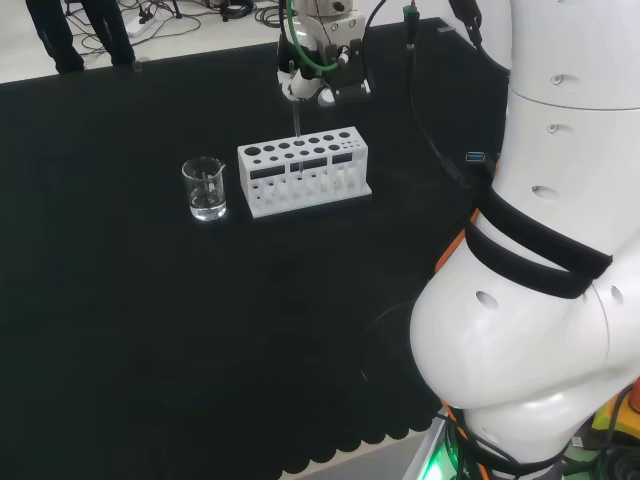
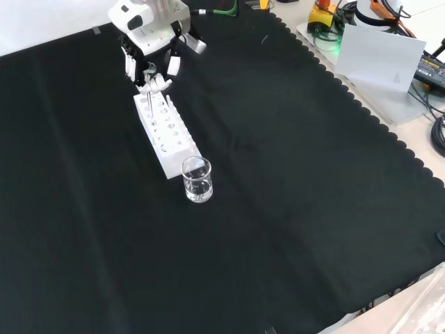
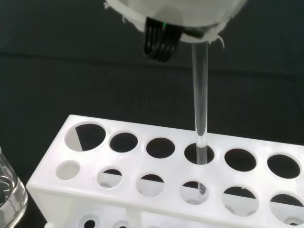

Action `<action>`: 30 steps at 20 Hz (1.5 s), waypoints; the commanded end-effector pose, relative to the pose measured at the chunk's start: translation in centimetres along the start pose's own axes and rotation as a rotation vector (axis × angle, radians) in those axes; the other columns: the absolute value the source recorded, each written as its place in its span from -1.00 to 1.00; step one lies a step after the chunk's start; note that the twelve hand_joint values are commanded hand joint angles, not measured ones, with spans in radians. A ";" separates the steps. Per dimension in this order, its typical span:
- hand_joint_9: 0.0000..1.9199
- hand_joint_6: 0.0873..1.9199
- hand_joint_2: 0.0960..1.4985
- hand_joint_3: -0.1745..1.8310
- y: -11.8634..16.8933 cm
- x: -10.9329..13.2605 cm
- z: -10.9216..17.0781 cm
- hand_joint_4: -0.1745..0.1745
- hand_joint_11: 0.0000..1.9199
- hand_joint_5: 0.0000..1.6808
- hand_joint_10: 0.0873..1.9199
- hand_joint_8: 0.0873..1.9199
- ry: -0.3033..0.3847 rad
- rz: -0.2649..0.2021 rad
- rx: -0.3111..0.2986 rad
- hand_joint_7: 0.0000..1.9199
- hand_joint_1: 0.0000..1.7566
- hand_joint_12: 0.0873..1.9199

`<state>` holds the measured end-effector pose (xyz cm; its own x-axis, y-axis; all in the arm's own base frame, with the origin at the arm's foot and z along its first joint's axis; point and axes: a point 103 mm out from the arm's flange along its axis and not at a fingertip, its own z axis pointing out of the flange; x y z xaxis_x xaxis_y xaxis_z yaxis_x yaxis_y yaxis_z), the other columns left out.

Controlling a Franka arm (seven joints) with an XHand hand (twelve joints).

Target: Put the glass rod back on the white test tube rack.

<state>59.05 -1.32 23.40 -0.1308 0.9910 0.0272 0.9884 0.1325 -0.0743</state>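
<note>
- Rod [image 3: 200, 95] upright, tip inside a back-row hole of rack [image 3: 142, 166].
- Hand [image 2: 149, 45] fingers clamped on rod.
- Risk: tilt on release jams rod, tips rack toward beaker [image 1: 204, 188].

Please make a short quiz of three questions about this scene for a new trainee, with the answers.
1. True or false: the glass rod already passes down through a hole of the white test tube rack.
2. What stands beside the rack on the black cloth? A) a beaker B) a flask C) a funnel
3. What is the hand holding?

Key
1. True.
2. A, the beaker.
3. The glass rod, upright.
</note>
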 end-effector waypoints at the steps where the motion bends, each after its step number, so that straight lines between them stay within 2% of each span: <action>1: 0.71 -0.49 -0.23 -0.08 0.0 -0.1 0.1 -1.00 0.72 0.44 -0.20 0.02 -0.002 -0.001 0.004 0.30 0.50 -0.21; 10: 0.71 -0.49 -0.23 -0.08 0.1 0.5 -0.7 -1.00 0.73 0.44 -0.20 0.02 -0.005 -0.002 0.017 0.31 0.50 -0.21; 16: 0.71 -0.38 -0.26 -0.09 0.2 0.4 -0.7 -1.00 0.76 0.41 -0.29 -0.24 -0.027 -0.021 0.097 0.40 0.51 -0.22; 18: 0.71 -0.23 -0.37 -0.07 0.2 0.4 -0.7 -1.00 0.77 0.22 -0.34 -0.35 -0.027 -0.027 0.127 0.35 0.57 -0.20; 20: 0.68 -0.10 -0.48 -0.03 0.3 0.5 -0.6 -1.00 0.76 -0.05 -0.40 -0.29 -0.024 -0.034 0.158 0.14 0.59 -0.19; 21: 0.65 -0.08 -0.59 0.05 0.4 0.5 -0.7 -1.00 0.75 -0.20 -0.47 -0.27 -0.023 -0.036 0.168 0.03 0.70 -0.19; 24: 0.66 -0.23 -0.69 0.10 0.5 0.7 -0.9 -1.00 0.70 -0.56 -0.75 -0.24 -0.023 -0.041 0.180 -0.21 0.87 -0.25; 27: 0.70 -0.39 -0.66 0.06 0.5 0.9 -1.0 -1.00 0.69 -0.64 -0.90 -0.23 -0.025 -0.043 0.183 -0.29 0.89 -0.31; 30: 0.71 -0.45 -0.63 0.03 0.4 0.8 -1.2 -1.00 0.68 -0.64 -0.96 -0.24 -0.025 -0.040 0.179 -0.31 0.89 -0.33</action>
<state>59.57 -0.57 24.40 -0.1699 0.9854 0.0115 0.9539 0.1674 -0.2490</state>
